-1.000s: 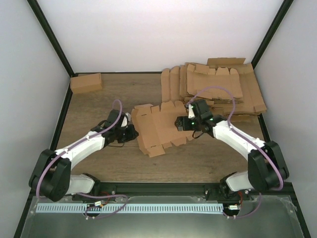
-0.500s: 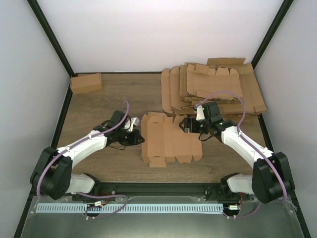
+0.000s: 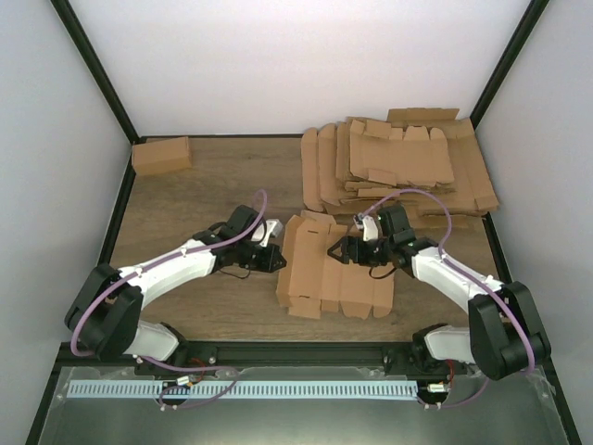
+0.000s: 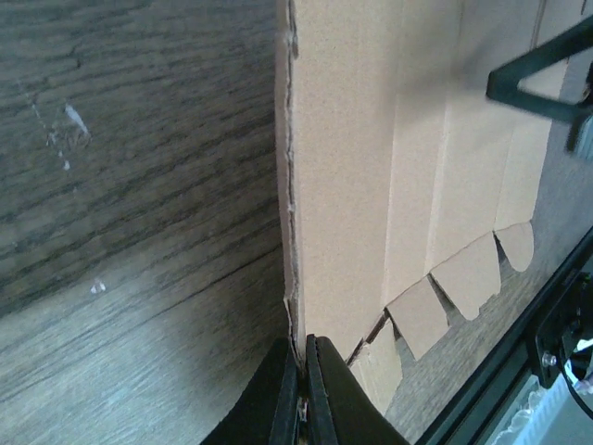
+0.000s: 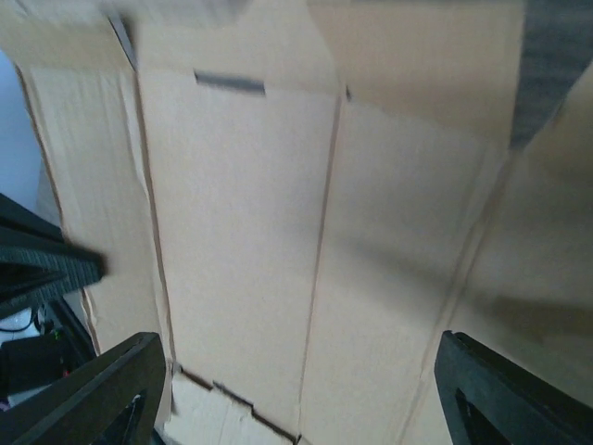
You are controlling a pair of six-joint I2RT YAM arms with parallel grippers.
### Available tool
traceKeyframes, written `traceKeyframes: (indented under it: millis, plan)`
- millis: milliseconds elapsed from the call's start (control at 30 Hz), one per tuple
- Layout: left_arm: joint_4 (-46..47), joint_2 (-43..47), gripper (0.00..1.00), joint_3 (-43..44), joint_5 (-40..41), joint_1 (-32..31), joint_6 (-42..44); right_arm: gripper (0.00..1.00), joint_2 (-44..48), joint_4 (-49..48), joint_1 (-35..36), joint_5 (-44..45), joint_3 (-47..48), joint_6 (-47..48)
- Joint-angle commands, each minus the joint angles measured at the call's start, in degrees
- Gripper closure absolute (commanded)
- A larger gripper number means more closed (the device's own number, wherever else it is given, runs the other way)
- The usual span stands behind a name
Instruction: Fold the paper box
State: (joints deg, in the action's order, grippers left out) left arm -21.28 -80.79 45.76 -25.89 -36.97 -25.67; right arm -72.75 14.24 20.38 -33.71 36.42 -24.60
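- The paper box (image 3: pixel 335 273) is on the wooden table (image 3: pixel 204 185) as 1 unfolded die-cut sheet, with its left edge lifted off the table. It is sitting near the front middle, between the 2 arms, with its small flaps pointing toward the near edge.
- A small closed carton (image 3: pixel 161 155) is sitting in the back-left corner of the table; its inside is hidden.
- A heap of overlapping cardboard sheets (image 3: pixel 398 162) is lying at the back right, just behind the paper box.
- The left arm is reaching in low from the left, and the left gripper (image 3: pixel 278 260) is meeting the sheet's left edge.
- In the left wrist view its fingers (image 4: pixel 278 399) are pressing together and pinching that edge of the sheet — the wood grain is showing just beside it.
- The right arm is bending in from the right, and the right gripper (image 3: pixel 345 250) is hanging over the sheet's back half.
- In the right wrist view its fingers (image 5: pixel 93 389) are standing wide apart with the creased panels between them — whether they are touching the cardboard, I cannot tell.
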Motion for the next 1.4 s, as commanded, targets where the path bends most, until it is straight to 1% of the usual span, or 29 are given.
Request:
traceKeyframes:
  millis: [0,100,133,200,267,367,433,500,667,800,933,1000,1100,1200,1267,1367]
  plan:
    - [4.5,0.2,0.96,1.4,3.8,-1.6,0.9,0.18,1.4,-1.8,-0.2,-5.1,-3.0,0.1]
    - [7.8,1.2,0.96,0.5,7.1,-3.2,2.0,0.21,3.1,-2.7,-0.2,-6.5,-5.5,0.6]
    - [8.8,1.5,0.96,-0.1,7.9,-3.7,2.4,0.22,3.7,-3.7,-0.1,-8.6,-6.7,0.8]
    - [10.8,1.9,0.96,-0.9,8.5,-4.2,2.8,0.26,4.6,-6.3,0.0,-12.3,-8.2,0.7]
    - [12.3,1.9,0.96,-1.3,8.2,-4.7,3.0,0.31,5.2,-8.4,0.5,-13.9,-8.8,0.6]
    - [12.7,1.7,0.96,-1.0,8.9,-5.8,3.5,0.35,5.2,-8.4,1.1,-12.1,-8.5,0.6]
    - [11.7,1.4,0.96,-0.3,10.4,-6.4,4.1,0.39,5.9,-7.8,1.2,-9.0,-8.3,0.5]
    - [9.7,0.9,0.96,0.6,12.0,-6.7,4.9,0.4,7.3,-7.5,1.2,-5.7,-8.4,0.1]
    - [4.6,0.8,0.96,2.2,17.0,-6.7,6.7,0.39,12.7,-5.1,1.2,5.7,-8.1,-1.3]
    - [4.4,2.2,0.96,1.7,18.0,-7.1,7.9,0.38,14.5,-1.7,1.2,12.7,-6.0,-0.1]
    - [4.9,3.0,0.96,1.3,18.7,-8.2,8.2,0.36,15.3,0.5,1.2,15.8,-2.3,3.2]
    - [4.4,3.2,0.96,1.5,20.7,-9.0,8.3,0.34,14.9,1.5,1.2,17.2,-0.1,4.3]
    - [2.4,3.4,0.96,2.1,26.4,-9.9,7.4,0.26,13.6,3.3,1.2,19.8,3.8,3.8]
    - [-0.3,3.4,0.96,2.9,32.3,-9.9,6.0,0.24,11.3,4.5,1.2,21.1,6.2,2.5]
    - [-0.9,3.7,0.96,3.1,32.7,-9.9,6.2,0.24,9.8,4.6,1.2,20.5,6.9,1.9]
    - [-2.0,4.6,0.96,3.9,31.1,-9.9,6.5,0.24,7.8,4.5,1.2,17.6,7.7,1.7]
